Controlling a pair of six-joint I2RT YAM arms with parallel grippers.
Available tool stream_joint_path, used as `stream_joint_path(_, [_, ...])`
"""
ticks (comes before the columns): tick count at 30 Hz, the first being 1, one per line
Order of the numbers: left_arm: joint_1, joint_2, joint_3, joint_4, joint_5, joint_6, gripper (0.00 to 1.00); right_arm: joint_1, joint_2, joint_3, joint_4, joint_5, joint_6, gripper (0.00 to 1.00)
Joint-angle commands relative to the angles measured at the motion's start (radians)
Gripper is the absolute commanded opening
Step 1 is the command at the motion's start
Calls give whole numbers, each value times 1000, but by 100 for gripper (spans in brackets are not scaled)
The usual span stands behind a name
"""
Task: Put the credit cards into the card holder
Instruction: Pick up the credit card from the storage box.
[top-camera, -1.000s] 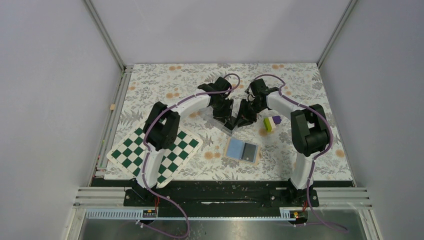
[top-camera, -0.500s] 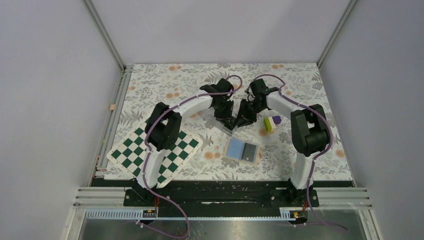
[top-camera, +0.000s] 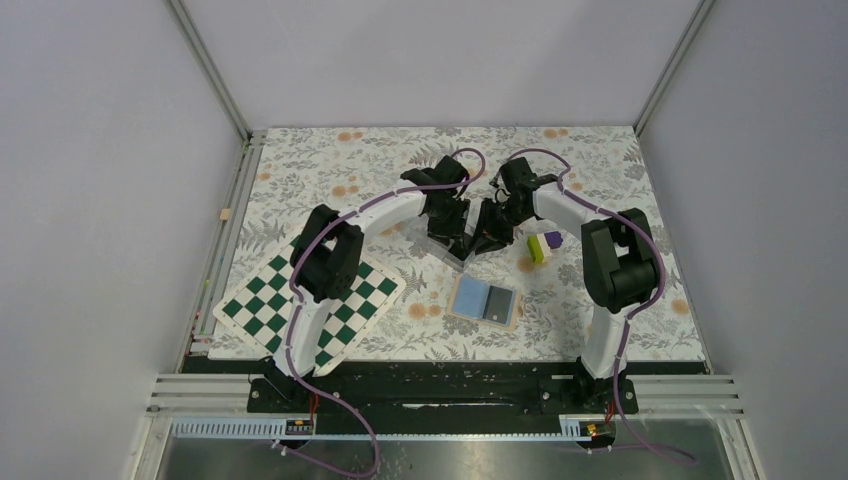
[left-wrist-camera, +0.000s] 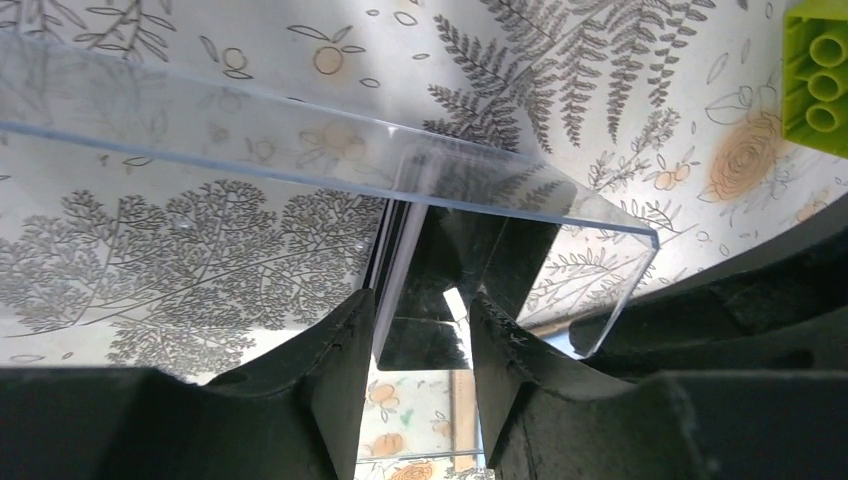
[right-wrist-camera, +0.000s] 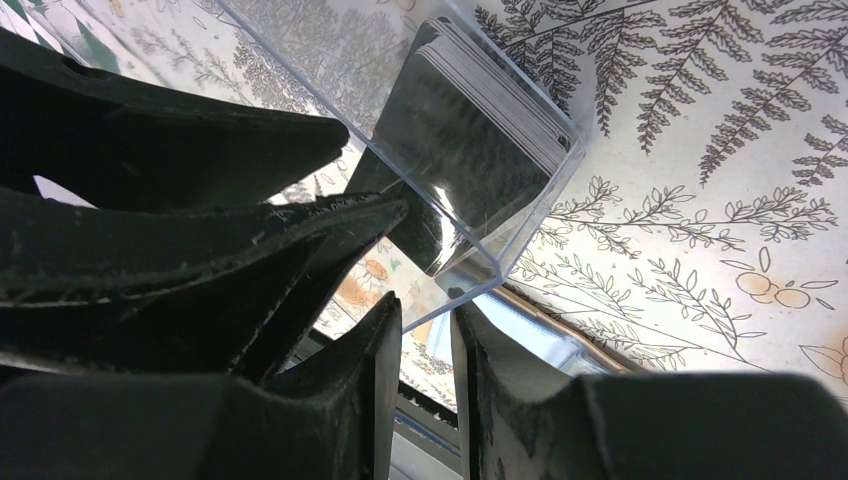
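Top view: both arms reach in to the box (top-camera: 436, 243) at mid-table; left gripper (top-camera: 455, 238) and right gripper (top-camera: 480, 238) meet over its near end. Wallet (top-camera: 472, 297) lies open, lining up, nearer the bases and apart from the box; one dark card (top-camera: 497, 303) rests on its right half. Block (top-camera: 540, 247) sits just right of the grippers; board (top-camera: 300, 310) lies off to the left.

Left wrist: my fingers (left-wrist-camera: 335, 350) stand either side of the cards (left-wrist-camera: 425, 300), a dark stack at the box's end. Jaws are partly apart; through the clear wall I cannot tell whether they grip the stack or only flank it.

Right wrist: jaws are narrow, pinched on the box's lower wall by the corner; the stack leans inside against the end.

Risks, as I judge them: the left fingers could take several cards at once, or clamp the wall along with them; a lift would then drag the box against the right gripper's hold. Thin slick cards may slip and scatter. Two grippers this close may knock each other.
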Motion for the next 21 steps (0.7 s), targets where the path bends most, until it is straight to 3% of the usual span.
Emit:
stream_joint_path(1, [-1, -49, 25, 14, -74, 11, 39, 9, 5, 11, -10, -24, -17, 31])
stream_joint_path(21, [-12, 8, 35, 6, 37, 14, 14, 10, 8, 8, -9, -25, -19, 31])
